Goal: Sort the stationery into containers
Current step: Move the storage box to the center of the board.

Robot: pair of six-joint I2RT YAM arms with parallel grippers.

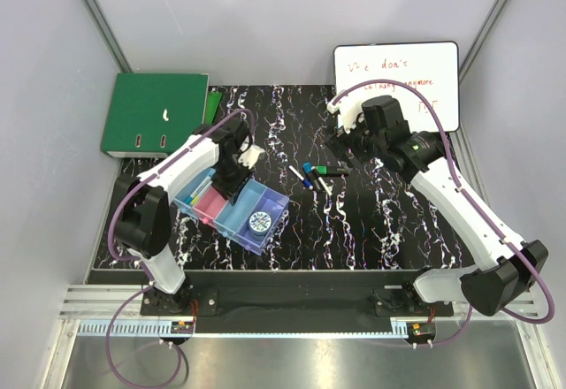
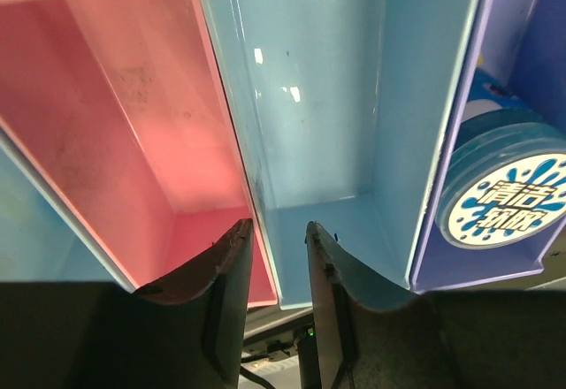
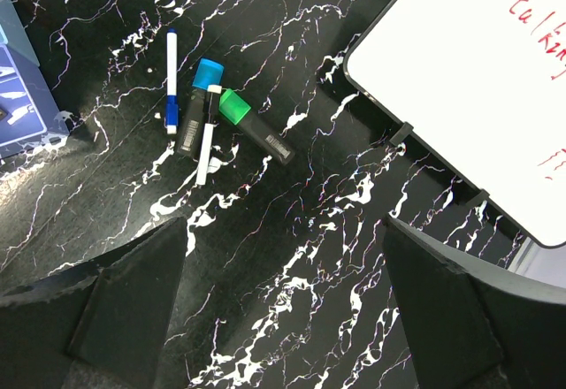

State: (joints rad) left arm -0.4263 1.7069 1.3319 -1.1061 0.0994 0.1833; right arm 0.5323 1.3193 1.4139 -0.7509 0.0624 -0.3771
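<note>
- Top external view: we are finding the row of bins [image 1: 212, 203] lying askew at the left of the table [image 1: 380, 230], with the round tub [image 1: 259, 222] in its purple end bin.
- The left gripper [image 2: 274, 227] is hanging over the pink-blue divider, fingers narrowly apart; we cannot tell whether they are pinching it.
- The right gripper [image 3: 285, 221] is hovering wide open and empty above the markers [image 3: 208, 115].
- These are touching and crossing, so we are favouring the green-capped marker [image 3: 256, 130] at the heap's edge, fingers across its barrel.
- The binder [image 1: 152, 115] and whiteboard [image 1: 398, 84] are lying well apart, blocking nothing.
</note>
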